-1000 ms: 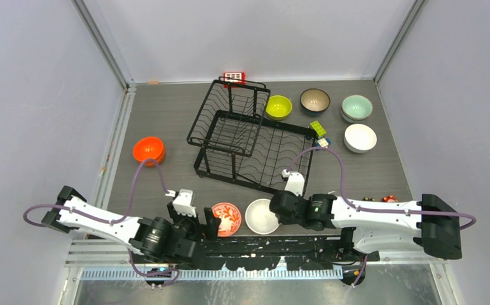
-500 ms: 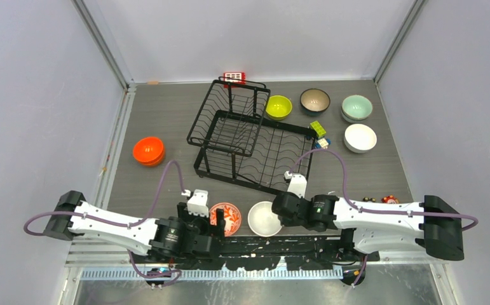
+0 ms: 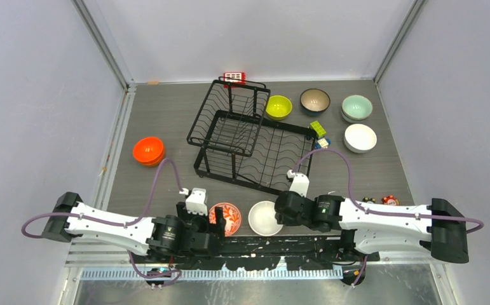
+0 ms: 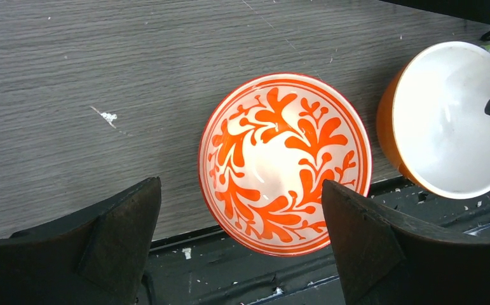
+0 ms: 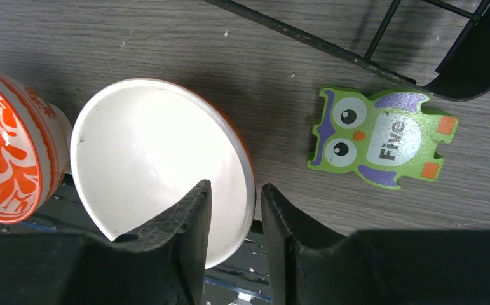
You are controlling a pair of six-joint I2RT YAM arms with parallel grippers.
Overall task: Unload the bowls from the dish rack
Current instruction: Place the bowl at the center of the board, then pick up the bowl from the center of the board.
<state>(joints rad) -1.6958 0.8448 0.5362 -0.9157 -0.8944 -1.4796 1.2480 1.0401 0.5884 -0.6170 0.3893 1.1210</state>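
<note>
Down at the near edge of the table (image 3: 166,114), seen from the top camera, two bowls sit side by side just in front of the arm bases: a red floral bowl (image 3: 227,216) and, to its right, a white-lined bowl (image 3: 263,217). The left gripper (image 3: 204,222) hangs over the floral bowl, and the right gripper (image 3: 279,216) meets the white-lined bowl at its right rim. The black wire dish rack (image 3: 248,143) stands mid-table with one section hinged upright. To its left is a stack of orange bowls (image 3: 149,150). On its far right are a lime green bowl (image 3: 279,107), a dark brown bowl (image 3: 315,100), a pale mint bowl (image 3: 357,107) and a plain white bowl (image 3: 360,137). All these bowls rest on the table outside the rack. A small red gridded block (image 3: 234,77) lies behind the rack.

From the left wrist, the left gripper (image 4: 239,190) has its jaws spread wide and grips nothing. The floral bowl (image 4: 285,164) sits upright on the table between and below them. The white-lined bowl (image 4: 449,121), orange outside, is just beside it.

From the right wrist, the right gripper (image 5: 236,197) has its jaws a little apart. They straddle the rim of the white-lined bowl (image 5: 147,159), one finger inside and one outside, with a gap showing. A green owl piece marked "Five" (image 5: 382,136) lies near, below a rack wire (image 5: 318,41).
</note>
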